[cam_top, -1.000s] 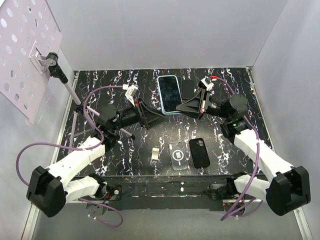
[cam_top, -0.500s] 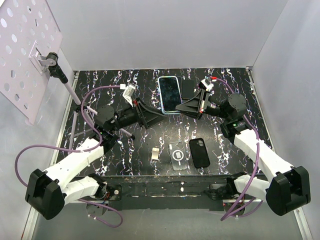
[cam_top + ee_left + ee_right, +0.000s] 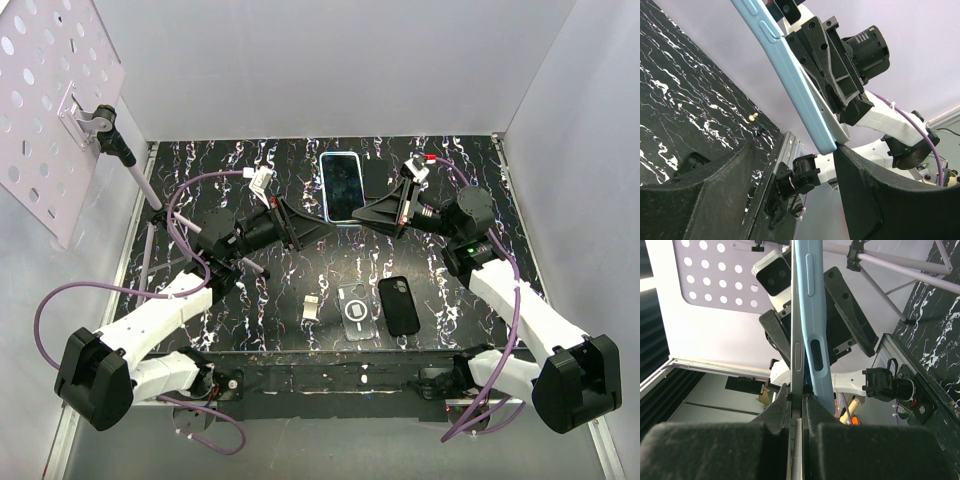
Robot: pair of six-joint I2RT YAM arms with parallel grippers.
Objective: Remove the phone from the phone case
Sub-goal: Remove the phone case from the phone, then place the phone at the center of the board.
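The phone (image 3: pixel 342 185) is off the table, held up roughly flat above the far middle of the black marbled tabletop (image 3: pixel 250 285), its dark screen facing the overhead camera. It sits in a light-blue phone case (image 3: pixel 790 70), whose rim shows as a thin blue line around the screen from above.

In the right wrist view the phone's grey side rail runs straight down into the narrow slot between the right gripper (image 3: pixel 797 407)'s two fingers, which are pressed close on it. The blue case edge runs alongside that rail and bows a little away from it near the fingers. From above, this gripper meets the phone at its near right corner.

The left gripper (image 3: pixel 792 150) stands spread wide, its fingers (image 3: pixel 695 200) well apart. The lower corner of the blue case hangs in the gap between them, just at the inner face of the finger on the right of that view; whether it touches cannot be told. From above its tips are just beside the phone's near left corner.

Behind the phone, on its right, lies a dark flat rectangle (image 3: pixel 377 178). Near the front edge lie a clear phone case with a ring on its back (image 3: pixel 357 307), a black phone case (image 3: pixel 399 305) just beside it, and a small pale object (image 3: pixel 312 307). A white perforated panel (image 3: pixel 50 100) stands at far left.
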